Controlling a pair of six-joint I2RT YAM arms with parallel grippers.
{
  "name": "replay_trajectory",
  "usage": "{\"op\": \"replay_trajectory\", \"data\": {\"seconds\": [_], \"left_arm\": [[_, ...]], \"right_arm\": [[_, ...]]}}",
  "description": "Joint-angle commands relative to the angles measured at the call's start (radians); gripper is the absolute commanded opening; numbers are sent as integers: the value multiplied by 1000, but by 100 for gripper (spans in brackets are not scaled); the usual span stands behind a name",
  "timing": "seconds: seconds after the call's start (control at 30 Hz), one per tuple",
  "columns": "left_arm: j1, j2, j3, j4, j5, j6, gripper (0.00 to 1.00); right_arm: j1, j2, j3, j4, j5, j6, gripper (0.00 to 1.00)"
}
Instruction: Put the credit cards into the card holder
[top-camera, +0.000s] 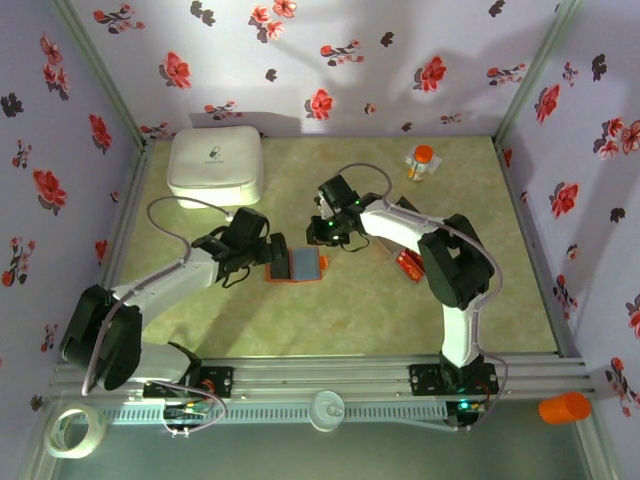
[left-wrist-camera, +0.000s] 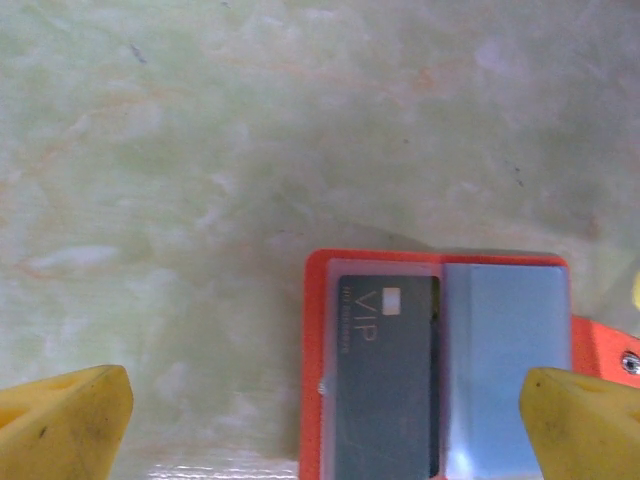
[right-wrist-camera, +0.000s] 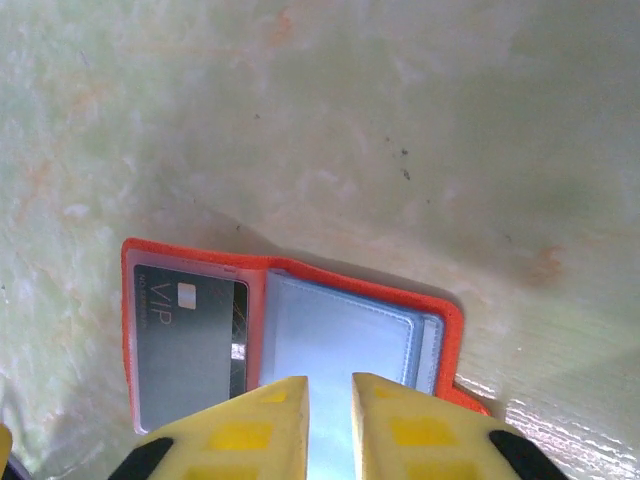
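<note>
Card holder (right-wrist-camera: 340, 330) open on table (top-camera: 350, 320), black VIP card (right-wrist-camera: 190, 340) in its clear pocket. Right end effector (right-wrist-camera: 330, 430) narrow above its blue-grey pockets, grip unclear; left end effector (left-wrist-camera: 320, 440) wide, straddling it. Mid-loading, likely; next card needs squaring to pocket mouth

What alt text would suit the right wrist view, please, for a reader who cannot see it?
An orange card holder lies open on a pale green table, a dark VIP card in its left pocket. The right gripper points at its blue-grey right side, yellow fingers nearly together.
</note>
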Motion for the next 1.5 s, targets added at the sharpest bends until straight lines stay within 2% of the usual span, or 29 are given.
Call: {"op": "replay_trajectory", "data": {"seconds": [0.0,0.3,0.8,1.23,1.47], "left_arm": [[-26,31,29,25,6,-39,100],[-58,107,17,76,21,-49,100],[-63,205,2,120,35,-17,100],[-63,225,-26,147,47,3,100],[-63,227,-23,150,47,4,100]], "right_arm": [[4,37,43,-42,-12,-35,16],[4,90,84,-68,-13,-52,9],[17,153,82,-59,-34,-46,7],[34,162,46,13,-69,9,5],[13,125,125,-106,-27,-70,5]]}}
